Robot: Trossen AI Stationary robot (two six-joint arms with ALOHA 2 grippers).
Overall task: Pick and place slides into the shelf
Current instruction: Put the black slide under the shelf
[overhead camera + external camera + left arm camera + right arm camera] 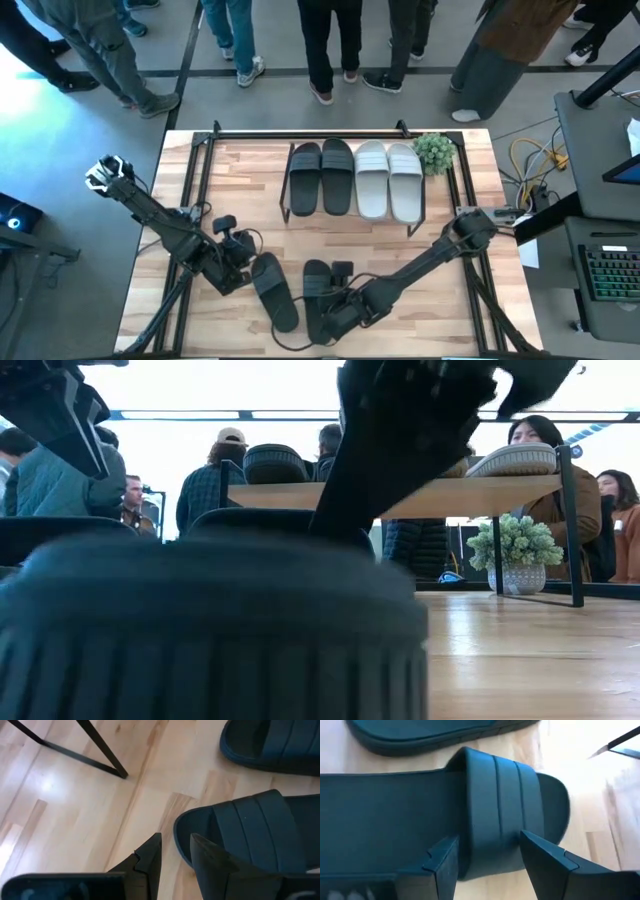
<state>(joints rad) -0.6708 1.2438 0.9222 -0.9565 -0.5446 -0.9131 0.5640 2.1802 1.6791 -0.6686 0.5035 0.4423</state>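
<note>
Right gripper [485, 857] straddles a black slide [445, 810], fingers wide; left gripper [175, 855] open (idle). Off-centre closure risks slipping.

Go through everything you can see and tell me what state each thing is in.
Shelf: upright, four slides on top.
Black pair: on the shelf, side by side.
White pair: on the shelf, side by side.
Left loose black slide: flat on the table.
Right loose black slide: flat on the table.
Left gripper: open at its slide's end.
Right gripper: open, straddling its slide's strap.
</note>
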